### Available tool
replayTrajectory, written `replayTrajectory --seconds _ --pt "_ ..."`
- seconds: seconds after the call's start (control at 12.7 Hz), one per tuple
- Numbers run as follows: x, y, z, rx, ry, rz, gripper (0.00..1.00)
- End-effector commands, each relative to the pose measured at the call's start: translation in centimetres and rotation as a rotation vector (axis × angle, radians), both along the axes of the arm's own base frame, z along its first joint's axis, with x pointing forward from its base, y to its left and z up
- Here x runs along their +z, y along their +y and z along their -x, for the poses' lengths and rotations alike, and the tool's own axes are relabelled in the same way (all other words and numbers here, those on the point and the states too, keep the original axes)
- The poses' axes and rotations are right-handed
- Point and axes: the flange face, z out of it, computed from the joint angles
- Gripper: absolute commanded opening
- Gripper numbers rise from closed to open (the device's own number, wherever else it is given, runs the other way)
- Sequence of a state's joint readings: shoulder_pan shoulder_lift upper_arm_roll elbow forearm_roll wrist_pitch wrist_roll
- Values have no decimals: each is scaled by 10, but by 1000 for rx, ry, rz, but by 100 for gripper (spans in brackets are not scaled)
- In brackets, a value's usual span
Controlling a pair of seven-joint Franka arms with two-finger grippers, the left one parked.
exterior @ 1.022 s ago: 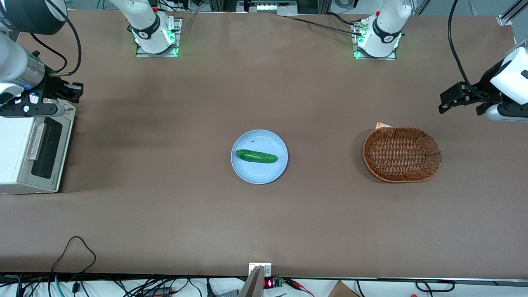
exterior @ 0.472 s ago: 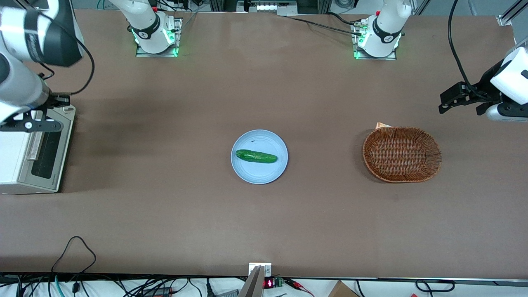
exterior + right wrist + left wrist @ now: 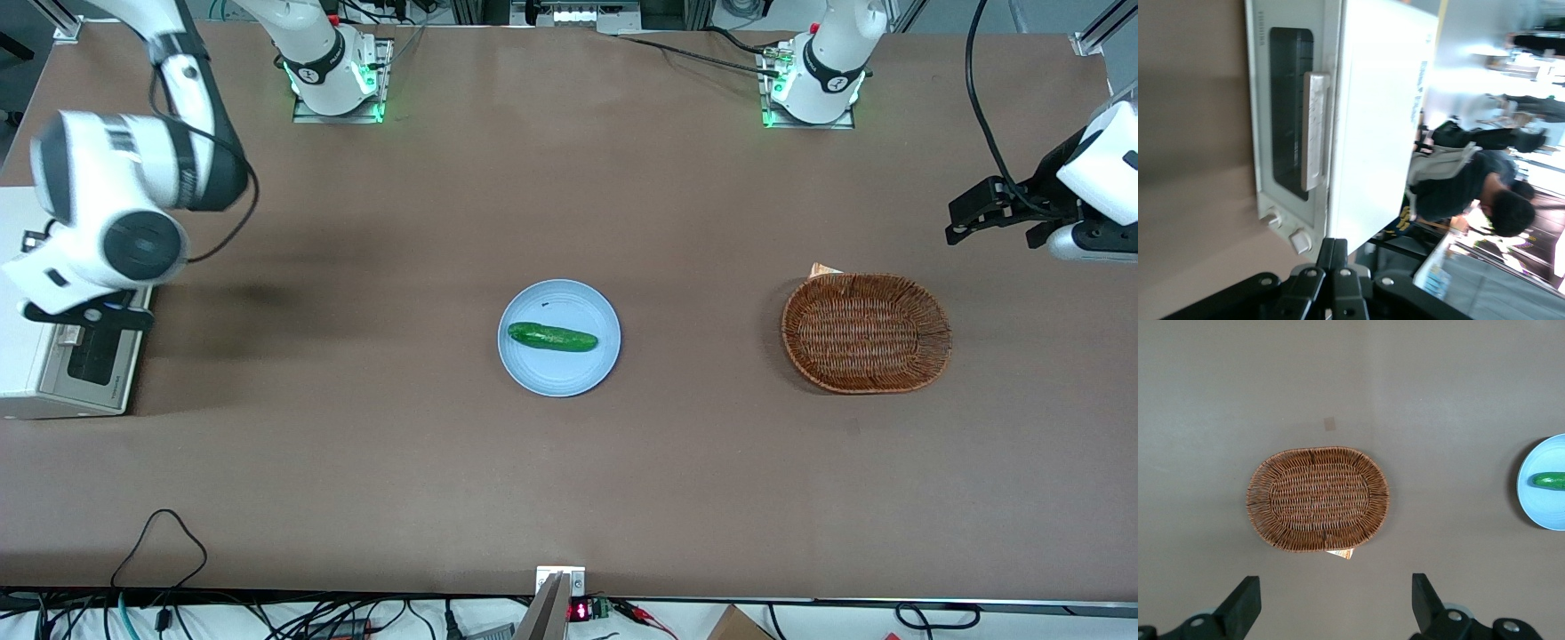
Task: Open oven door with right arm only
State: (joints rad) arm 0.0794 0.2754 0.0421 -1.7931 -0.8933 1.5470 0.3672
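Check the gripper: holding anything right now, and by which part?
Nothing is held. The gripper is shut with nothing between its fingers, above the oven, clear of the door's handle.

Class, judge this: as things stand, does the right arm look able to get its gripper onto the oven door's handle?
Probably yes. The gripper, shut, hangs above the oven beside the oven door; its bar handle is bare, nothing blocking it. The gripper would have to open first.
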Motion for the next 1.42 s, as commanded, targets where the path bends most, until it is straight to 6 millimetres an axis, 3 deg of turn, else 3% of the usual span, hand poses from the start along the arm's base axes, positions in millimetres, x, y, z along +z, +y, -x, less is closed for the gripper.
replayTrajectory --seconds 0.0,0.47,0.87,1.34 --pt "-24 -11 0 52 -10 127 1" --pt "-85 -38 17 139 -185 207 2" --pt "-112 -57 24 170 -233 171 2" --pt "-133 -65 22 199 -270 230 2"
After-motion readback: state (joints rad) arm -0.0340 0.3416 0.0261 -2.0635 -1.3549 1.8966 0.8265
